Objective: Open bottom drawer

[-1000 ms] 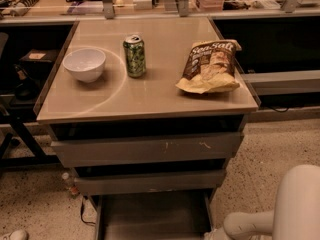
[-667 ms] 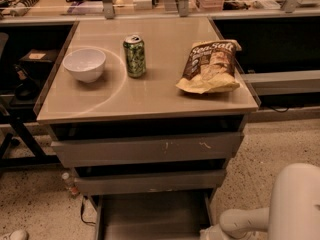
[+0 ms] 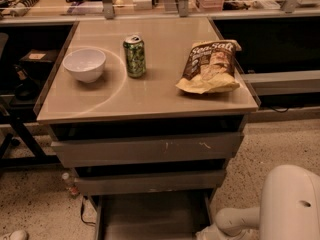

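The bottom drawer [image 3: 150, 216] of the grey cabinet stands pulled out toward me. Its dark grey box interior shows, and its front lies below the picture's lower edge. Above it are the mid-sized front [image 3: 150, 182] and the tallest front with pale scratch marks [image 3: 150, 149], both pushed in. My white arm [image 3: 292, 204] comes in from the bottom right. Its forearm reaches left to the drawer's right front corner, where the gripper [image 3: 204, 234] sits at the lower edge, mostly cut off.
On the cabinet top [image 3: 150, 99] stand a white bowl [image 3: 84, 64], a green can [image 3: 134, 56] and a chip bag [image 3: 210, 66]. A small bottle [image 3: 69, 183] and a cable lie on the speckled floor at the left. Dark shelving flanks both sides.
My arm has shifted a little to the left, bringing the forearm's end closer to the open drawer's right corner. The drawer and the things on top have not moved.
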Controlling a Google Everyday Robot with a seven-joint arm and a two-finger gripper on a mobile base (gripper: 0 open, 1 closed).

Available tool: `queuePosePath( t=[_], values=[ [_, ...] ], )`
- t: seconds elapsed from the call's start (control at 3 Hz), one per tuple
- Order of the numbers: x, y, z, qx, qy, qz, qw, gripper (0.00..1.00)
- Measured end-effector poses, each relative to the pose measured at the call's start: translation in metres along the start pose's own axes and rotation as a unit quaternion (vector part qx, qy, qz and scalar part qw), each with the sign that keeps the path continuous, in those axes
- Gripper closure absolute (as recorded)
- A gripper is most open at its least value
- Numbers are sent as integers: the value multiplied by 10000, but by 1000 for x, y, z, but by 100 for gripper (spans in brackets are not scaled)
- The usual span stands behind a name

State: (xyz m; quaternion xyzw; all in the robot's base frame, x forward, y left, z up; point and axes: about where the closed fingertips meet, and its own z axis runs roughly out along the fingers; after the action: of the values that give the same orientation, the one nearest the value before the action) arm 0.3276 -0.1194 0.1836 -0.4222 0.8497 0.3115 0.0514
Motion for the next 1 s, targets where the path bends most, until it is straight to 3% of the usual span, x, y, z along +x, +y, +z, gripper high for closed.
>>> queuePosePath(
  t=[0.33,0.67,1.0],
  values=[
    [25,3,-3,-9,40,258,9997,0],
    [26,4,-3,-9,42,272,9996,0],
    [51,15,-14,86,-70,607,9981,0]
  ],
)
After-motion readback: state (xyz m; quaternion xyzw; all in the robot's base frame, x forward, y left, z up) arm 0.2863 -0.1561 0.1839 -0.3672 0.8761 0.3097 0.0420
